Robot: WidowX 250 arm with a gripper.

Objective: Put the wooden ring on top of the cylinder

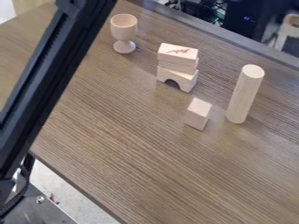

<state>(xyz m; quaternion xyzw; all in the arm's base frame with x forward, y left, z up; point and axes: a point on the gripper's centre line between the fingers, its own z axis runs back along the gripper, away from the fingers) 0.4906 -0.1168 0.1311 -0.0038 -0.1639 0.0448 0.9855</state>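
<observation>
We can't tell the jaws' state. Cylinder (244, 95) stands upright at right, top bare; we judge placement pending. Next: center ring above, lower straight.

There are one wooden goblet (123, 27), one tall wooden cylinder (244, 96) and four wooden blocks: one arch block (186, 82), two flat rectangular blocks (177, 52) and one small cuboid block (198, 114). One desk (128, 148) carries these six pieces.

The robot arm (50, 72) is matte black, a long, straight, squared beam with lengthwise ridges. A blocky black joint (71, 5) sits toward 11 o'clock; a thin black cable (25, 186) curves near 8 o'clock.
</observation>
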